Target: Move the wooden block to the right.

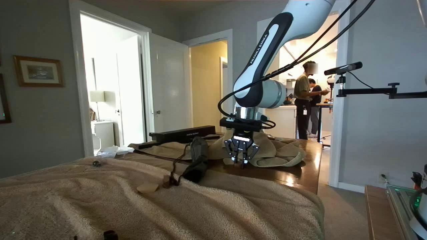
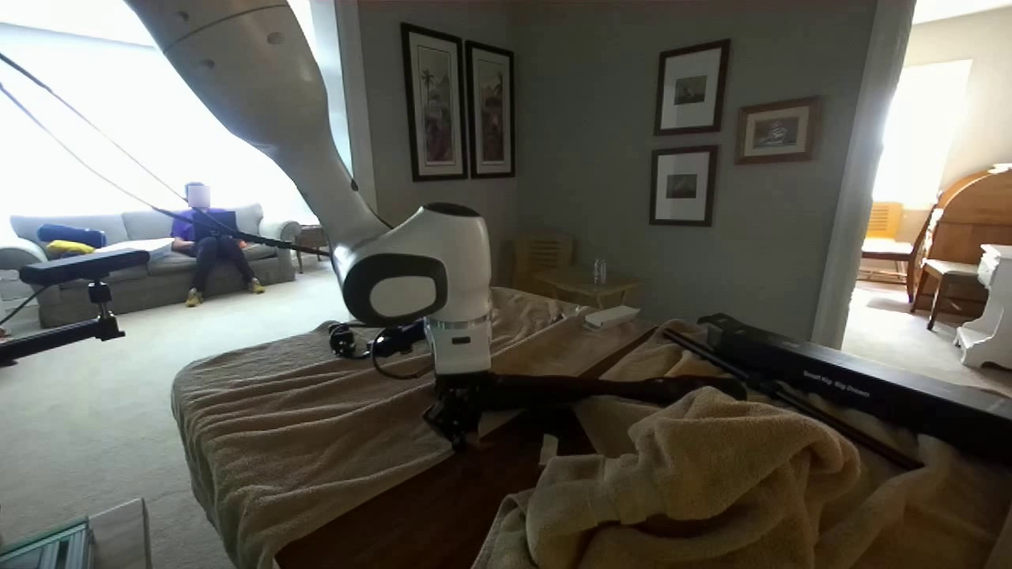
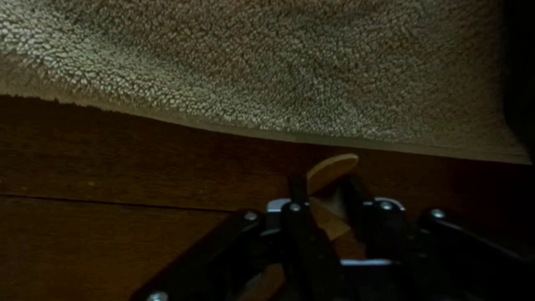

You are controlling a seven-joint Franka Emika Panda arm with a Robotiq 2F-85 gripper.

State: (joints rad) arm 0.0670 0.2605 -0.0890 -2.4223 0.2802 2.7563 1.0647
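Claw (image 3: 325, 183) looks clamped on wooden block (image 3: 333, 169); blanket (image 3: 267, 71) at twelve o'clock, wrist view. Grasp likely done; next: carry toward three o'clock, lower, release.

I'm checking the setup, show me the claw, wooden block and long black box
Claw (image 1: 240, 162): in an exterior view, between fingertips.
Wooden block (image 3: 333, 170): wrist view, curved tan part.
Long black box (image 2: 836, 383): in an exterior view, lettered side.

Home interior, grey sofa (image 2: 158, 278), framed pictures (image 2: 435, 104), table lamp (image 1: 97, 96), pale carpet (image 2: 126, 387)
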